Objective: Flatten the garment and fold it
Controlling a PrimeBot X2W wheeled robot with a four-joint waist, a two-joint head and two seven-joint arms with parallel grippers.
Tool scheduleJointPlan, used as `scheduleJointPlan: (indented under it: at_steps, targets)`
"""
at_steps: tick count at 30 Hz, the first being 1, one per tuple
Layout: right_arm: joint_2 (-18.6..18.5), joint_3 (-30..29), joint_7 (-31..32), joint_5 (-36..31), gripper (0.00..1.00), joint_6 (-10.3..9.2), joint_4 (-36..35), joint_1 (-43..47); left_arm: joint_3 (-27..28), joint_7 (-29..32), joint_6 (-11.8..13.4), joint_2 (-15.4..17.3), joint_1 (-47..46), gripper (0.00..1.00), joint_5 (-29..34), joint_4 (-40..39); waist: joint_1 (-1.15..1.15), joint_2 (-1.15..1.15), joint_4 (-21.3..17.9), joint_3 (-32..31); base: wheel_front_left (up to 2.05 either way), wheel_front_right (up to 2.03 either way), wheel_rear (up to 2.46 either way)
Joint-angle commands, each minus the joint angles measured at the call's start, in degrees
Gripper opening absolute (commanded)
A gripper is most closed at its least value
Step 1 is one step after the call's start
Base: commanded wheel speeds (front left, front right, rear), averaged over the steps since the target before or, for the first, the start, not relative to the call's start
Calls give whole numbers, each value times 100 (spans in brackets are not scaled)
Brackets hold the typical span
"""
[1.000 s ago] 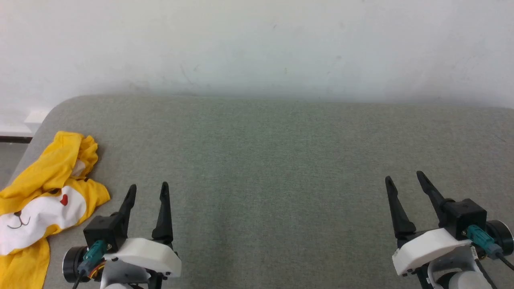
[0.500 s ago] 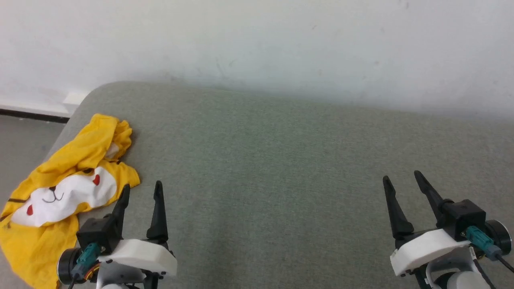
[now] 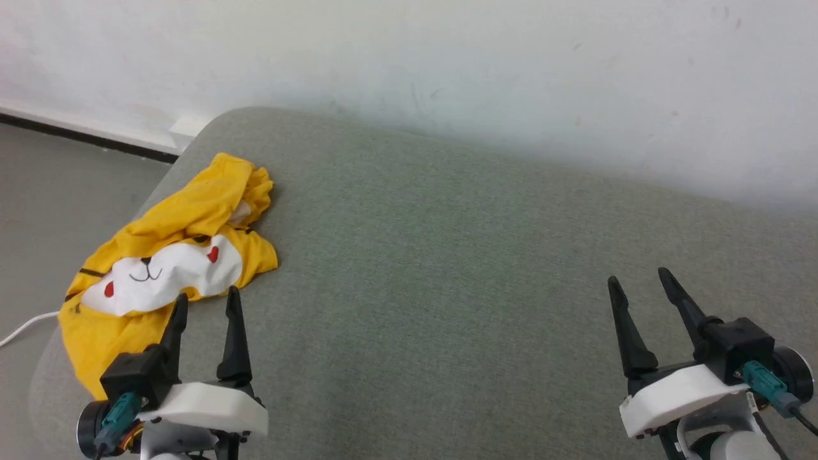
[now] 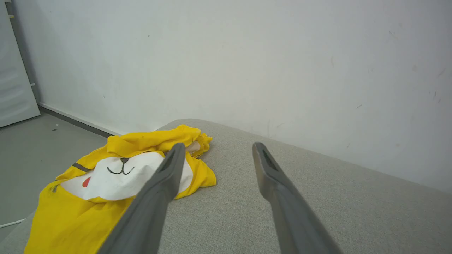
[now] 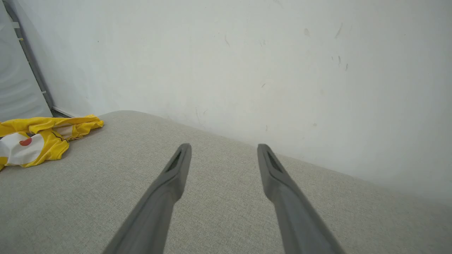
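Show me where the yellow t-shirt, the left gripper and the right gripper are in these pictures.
yellow t-shirt [image 3: 165, 287]: head view, on the white patch of its face print.
left gripper [image 3: 208, 294]: head view, midway between its fingertips.
right gripper [image 3: 639, 276]: head view, midway between its fingertips.

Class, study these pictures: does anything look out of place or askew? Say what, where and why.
The t-shirt lies crumpled at the left end of the grey cushion. It is bunched into folds, its face print is creased, and its lower part reaches the very edge. Nothing looks spilled or damaged.
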Motion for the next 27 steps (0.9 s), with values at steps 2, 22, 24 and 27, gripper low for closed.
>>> scheduleJointPlan:
  at_steps: [2, 22, 24, 27]
  targets:
    - [12, 22, -49, 3, 100, -4, -50, 13, 61, -69, -1, -8, -10, 100, -71, 20, 0, 0, 193, 44, 0, 0, 0]
    - [16, 213, 284, -377, 100, -5, -531, -472, 1251, -309, -185, 363, -1690, 100, -386, -106, 0, 0, 142, 1182, 0, 0, 0]
    - [16, 231, 327, -439, 100, -5, -597, -560, 1340, -326, -260, 578, -2043, 100, -506, 126, 0, 0, 99, 1372, 0, 0, 0]
    - [17, 260, 389, -529, 100, -5, -693, -696, 1408, -161, -362, 980, -2611, 100, -691, 608, 0, 0, 36, 1656, 0, 0, 0]
